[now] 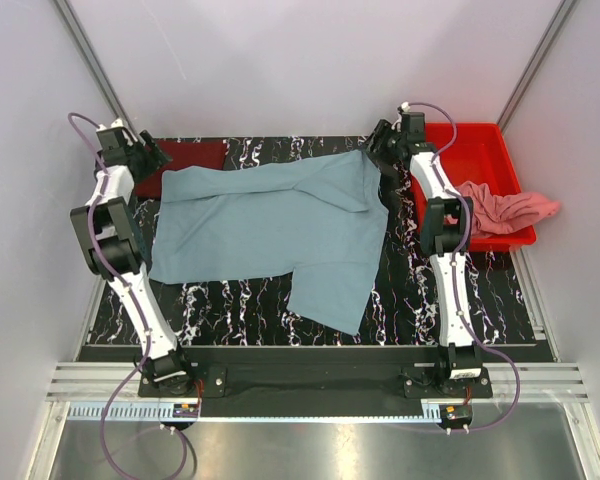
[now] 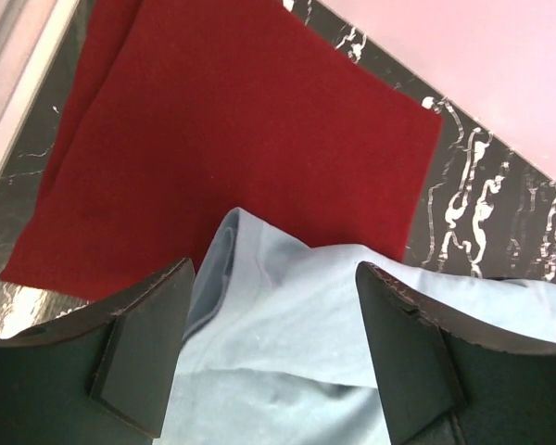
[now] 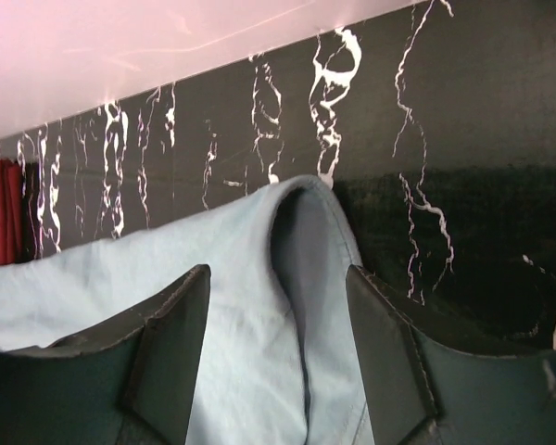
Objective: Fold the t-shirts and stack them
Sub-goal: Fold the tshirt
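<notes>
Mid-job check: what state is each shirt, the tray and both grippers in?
grey-blue t-shirt: spread out, one corner overlapping the maroon t-shirt.
maroon t-shirt: folded flat, far left.
pink t-shirt: crumpled, draped over tray rim.
red tray: upright.
left gripper: jaws open over a grey-blue corner.
right gripper: jaws open over a grey-blue corner.

Built of white link shells set between black joint housings, on the left arm [image 1: 115, 235] as on the right arm [image 1: 448, 255], and bolted down on black base blocks. Strung with thin purple cables [image 1: 517, 385] looping out from base and wrist. Tipped with broad, dark, wedge-shaped fingers [image 2: 139, 352], matte, flat-faced, worn pale and chipped along their edges.
</notes>
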Available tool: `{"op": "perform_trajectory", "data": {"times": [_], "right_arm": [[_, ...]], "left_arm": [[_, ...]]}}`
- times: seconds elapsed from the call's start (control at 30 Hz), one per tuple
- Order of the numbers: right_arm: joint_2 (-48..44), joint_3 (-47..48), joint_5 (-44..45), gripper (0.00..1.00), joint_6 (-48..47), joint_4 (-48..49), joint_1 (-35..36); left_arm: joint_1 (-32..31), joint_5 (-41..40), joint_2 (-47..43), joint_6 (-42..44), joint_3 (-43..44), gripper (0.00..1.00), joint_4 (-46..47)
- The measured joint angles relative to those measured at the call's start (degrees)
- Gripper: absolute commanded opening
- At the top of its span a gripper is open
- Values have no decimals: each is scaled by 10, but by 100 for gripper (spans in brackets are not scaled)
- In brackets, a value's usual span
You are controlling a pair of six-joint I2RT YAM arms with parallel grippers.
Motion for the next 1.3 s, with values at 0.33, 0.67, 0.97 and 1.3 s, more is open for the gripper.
{"op": "perform_trajectory", "data": {"times": [0.33,0.67,0.97,1.3], "right_arm": [[25,1,-11,57,76,64,-1],[52,2,-18,49,122,97,-1],[70,22,-19,25,152,117,-2],[88,33,-23,0,199,166,-7]], "left_arm": [[-3,18,55,17,25,72,9],[-5,58,92,7,47,53,5],[-5,87,103,-26,47,23,13],[-4,80,103,-67,42,6,48]]}}
